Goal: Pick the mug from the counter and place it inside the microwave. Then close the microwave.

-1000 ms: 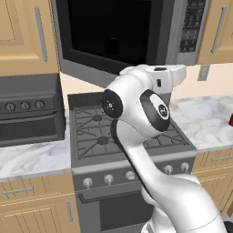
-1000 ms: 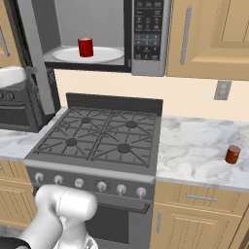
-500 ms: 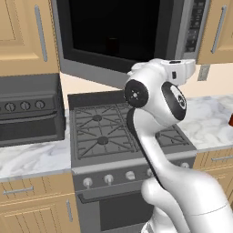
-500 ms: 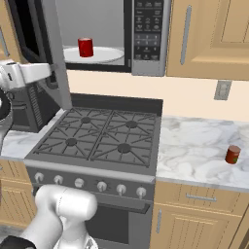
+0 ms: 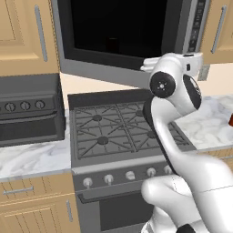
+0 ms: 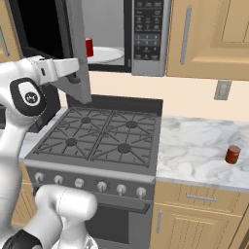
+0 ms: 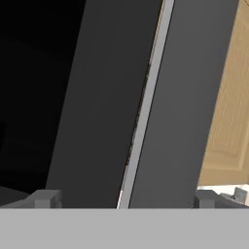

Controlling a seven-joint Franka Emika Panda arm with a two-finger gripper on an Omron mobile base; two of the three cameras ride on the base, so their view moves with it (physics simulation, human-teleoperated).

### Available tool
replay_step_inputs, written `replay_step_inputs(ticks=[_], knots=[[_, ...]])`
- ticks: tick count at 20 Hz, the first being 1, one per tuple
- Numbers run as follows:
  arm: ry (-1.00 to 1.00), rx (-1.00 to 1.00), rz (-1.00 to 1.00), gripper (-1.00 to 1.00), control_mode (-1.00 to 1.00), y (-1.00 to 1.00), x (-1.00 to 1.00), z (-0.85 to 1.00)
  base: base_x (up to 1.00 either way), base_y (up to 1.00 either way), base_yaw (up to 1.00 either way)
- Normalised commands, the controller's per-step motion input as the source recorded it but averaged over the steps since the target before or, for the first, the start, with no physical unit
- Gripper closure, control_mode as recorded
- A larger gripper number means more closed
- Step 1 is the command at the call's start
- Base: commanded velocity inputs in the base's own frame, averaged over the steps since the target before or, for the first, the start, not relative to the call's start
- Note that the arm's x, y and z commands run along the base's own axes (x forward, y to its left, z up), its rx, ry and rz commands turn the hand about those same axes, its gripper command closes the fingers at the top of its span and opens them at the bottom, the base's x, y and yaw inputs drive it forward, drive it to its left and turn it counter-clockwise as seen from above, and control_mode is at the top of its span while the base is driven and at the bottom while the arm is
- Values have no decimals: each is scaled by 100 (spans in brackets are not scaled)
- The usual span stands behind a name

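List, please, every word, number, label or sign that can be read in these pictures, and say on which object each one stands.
No text can be read.
Microwave button panel: rows of small pale marks, too small and blurred to read.
Red-brown can on the counter: no label can be made out.
Stove knobs and countertop oven knobs: no readable marks.

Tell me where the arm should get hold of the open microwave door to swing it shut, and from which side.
Probably the door's free edge, farthest from its hinge, approached from the dark-windowed outer face. The open gripper is already near that thin edge, and pushing there toward the microwave should give the most swing.
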Motion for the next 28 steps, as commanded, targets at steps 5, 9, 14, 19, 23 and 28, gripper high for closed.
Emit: replay_step_inputs(ticks=[5, 9, 14, 19, 23, 28], knots=[[3, 0, 7, -100, -100, -11, 53, 14, 0, 0, 0], [6, 0, 5, -100, -100, -3, 42, 26, 0, 0, 0], [7, 0, 2, -100, -100, 0, 34, 32, 0, 0, 0], [6, 0, 0, -100, -100, 0, 33, 38, 0, 0, 0], [5, 0, 0, -100, -100, 0, 40, 28, 0, 0, 0], [2, 0, 0, -100, -100, 0, 37, 23, 0, 0, 0]])
